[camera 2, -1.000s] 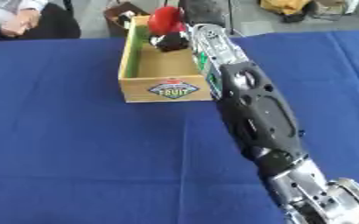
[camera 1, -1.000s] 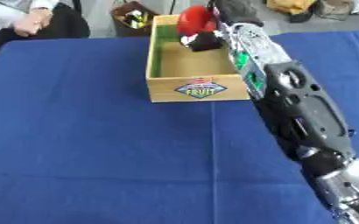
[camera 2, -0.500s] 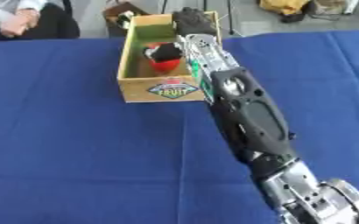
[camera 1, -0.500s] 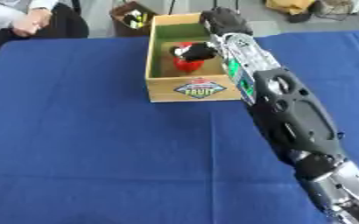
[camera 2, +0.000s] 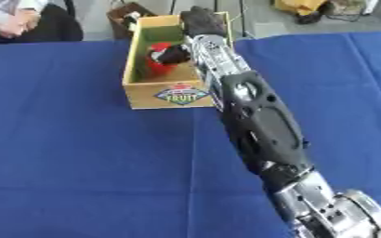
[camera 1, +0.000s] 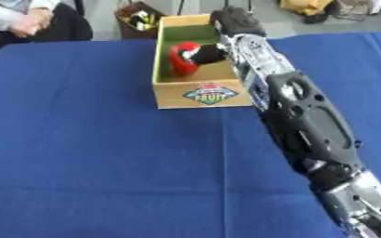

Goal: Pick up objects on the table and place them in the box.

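Note:
A cardboard fruit box (camera 1: 206, 93) with a green inside stands at the far middle of the blue table (camera 1: 88, 148). A red object (camera 1: 181, 59) lies inside it, near the middle. My right arm stretches from the lower right up to the box. My right hand (camera 1: 234, 21) hangs over the box's right wall, and its dark fingers (camera 1: 208, 53) curl down into the box against the red object. My left hand does not show in either view.
A dark container (camera 1: 141, 18) with small items stands just behind the box. A person sits at the far left corner with hands (camera 1: 27, 19) clasped, off the table. A yellow bag (camera 1: 307, 7) lies on the floor beyond the far edge.
My right hand has gone down from above the box into it, carrying the red object from the air to the box floor. The object now lies a little further left.

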Robot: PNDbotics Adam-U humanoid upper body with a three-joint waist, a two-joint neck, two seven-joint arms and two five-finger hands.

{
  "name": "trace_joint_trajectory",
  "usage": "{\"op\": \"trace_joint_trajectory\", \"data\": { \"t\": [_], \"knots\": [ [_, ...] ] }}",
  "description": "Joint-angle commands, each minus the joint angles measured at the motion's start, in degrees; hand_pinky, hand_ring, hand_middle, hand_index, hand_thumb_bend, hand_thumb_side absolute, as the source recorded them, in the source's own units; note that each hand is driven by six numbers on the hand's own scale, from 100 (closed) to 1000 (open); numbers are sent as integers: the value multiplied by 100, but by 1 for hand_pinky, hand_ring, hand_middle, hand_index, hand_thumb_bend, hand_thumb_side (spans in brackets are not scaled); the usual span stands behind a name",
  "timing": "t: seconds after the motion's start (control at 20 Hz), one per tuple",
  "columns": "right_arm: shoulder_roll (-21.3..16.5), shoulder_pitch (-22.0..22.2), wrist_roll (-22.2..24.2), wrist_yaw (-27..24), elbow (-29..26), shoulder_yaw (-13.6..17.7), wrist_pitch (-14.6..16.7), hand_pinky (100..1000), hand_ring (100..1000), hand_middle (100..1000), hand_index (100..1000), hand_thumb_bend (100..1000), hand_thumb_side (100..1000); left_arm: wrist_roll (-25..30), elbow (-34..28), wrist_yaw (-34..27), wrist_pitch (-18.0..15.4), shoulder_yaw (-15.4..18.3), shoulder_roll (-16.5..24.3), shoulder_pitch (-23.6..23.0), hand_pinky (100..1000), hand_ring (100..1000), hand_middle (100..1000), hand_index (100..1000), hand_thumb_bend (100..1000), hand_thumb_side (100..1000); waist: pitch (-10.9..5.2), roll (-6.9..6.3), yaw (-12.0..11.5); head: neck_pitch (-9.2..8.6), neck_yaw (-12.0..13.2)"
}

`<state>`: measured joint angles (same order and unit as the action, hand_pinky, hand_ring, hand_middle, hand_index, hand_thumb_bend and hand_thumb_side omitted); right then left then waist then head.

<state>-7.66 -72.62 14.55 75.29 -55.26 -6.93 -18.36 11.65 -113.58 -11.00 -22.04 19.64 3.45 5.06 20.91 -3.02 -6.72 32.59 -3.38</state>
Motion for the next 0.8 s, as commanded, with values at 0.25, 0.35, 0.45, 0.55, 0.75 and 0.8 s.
{"op": "trace_joint_trajectory", "data": {
  "t": [0.25,0.35,0.45,0.55,0.75,0.8],
  "knots": [
    [-456,-72,-339,-617,-947,-118,89,845,884,626,805,572,796,-4,-101,31,-5,3,47,-15,356,405,497,776,397,729,-155,-26,38,-26,56],
    [-604,-14,-430,-799,-1239,-172,133,845,883,626,803,562,810,-12,-101,32,-9,6,54,-23,356,405,497,776,396,729,-172,-31,55,-13,67],
    [-769,58,-509,-940,-1529,-235,147,846,881,631,805,522,830,-27,-101,34,-13,14,60,-34,356,405,497,776,396,730,-190,-34,71,13,92],
    [-941,163,-607,-1103,-1814,-301,174,845,880,634,807,502,836,-40,-101,34,-15,18,66,-42,357,405,498,776,396,731,-205,-39,85,39,115],
    [-1325,435,-868,-1446,-2378,-376,265,848,880,646,808,407,904,-64,-101,36,-29,29,81,-57,358,406,498,777,397,735,-238,-56,128,88,165],
    [-1405,513,-952,-1532,-2519,-394,287,849,882,654,809,381,925,-69,-101,38,-32,32,83,-61,358,406,499,778,396,735,-243,-59,137,99,176]
  ]
}}
